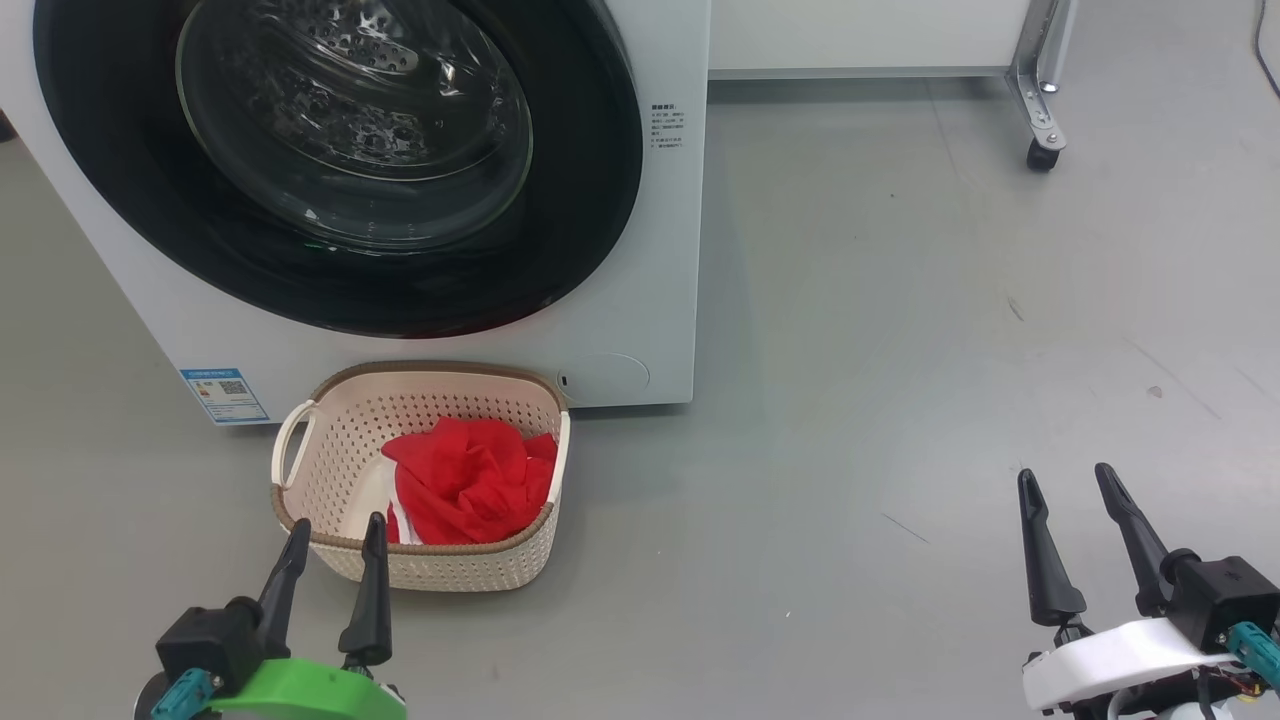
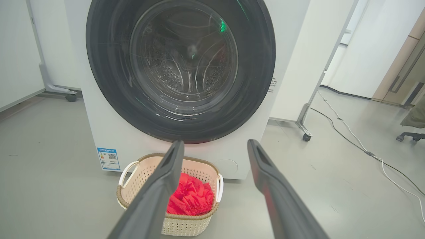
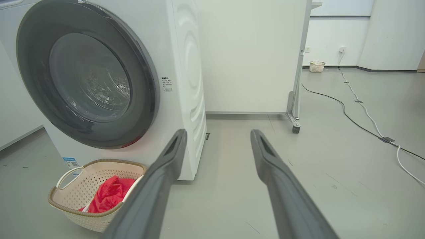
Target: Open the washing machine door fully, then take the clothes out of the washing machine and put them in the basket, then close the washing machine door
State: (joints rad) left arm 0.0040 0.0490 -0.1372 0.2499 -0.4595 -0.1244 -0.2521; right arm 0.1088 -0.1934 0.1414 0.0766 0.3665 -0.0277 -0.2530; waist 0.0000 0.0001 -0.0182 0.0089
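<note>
Now, washing machine door (image 1: 350, 120): closed flat against the front of the washing machine (image 1: 660, 250), black rim all round and the glass bowl in the middle.
Behind the glass: the perforated drum shows, but glare makes anything else in there hard to judge.
Basket (image 1: 460, 565): stands on the grey floor (image 1: 850, 400) just in front of the machine, below the door's lower edge and right of the small blue label (image 1: 225, 395).
Clothes (image 1: 470, 480): a bunched red heap with a little white trim, lying inside the basket, mostly in its right half.
Left gripper (image 1: 338, 523): jaws spread wide with nothing between them. It sits on the near side of the basket, fingertips lined up with the near rim in the head view. The clothes lie just beyond the tips, on the far side of that rim.
Left wrist view: the basket and clothes sit low between the two fingers, the left finger crossing the basket's front.
Right gripper (image 1: 1064, 472): jaws equally wide and holding nothing, over bare floor at the near right, well apart from the basket, clothes and door.
Far right: a castor (image 1: 1040, 155) of a white panel's frame.
</note>
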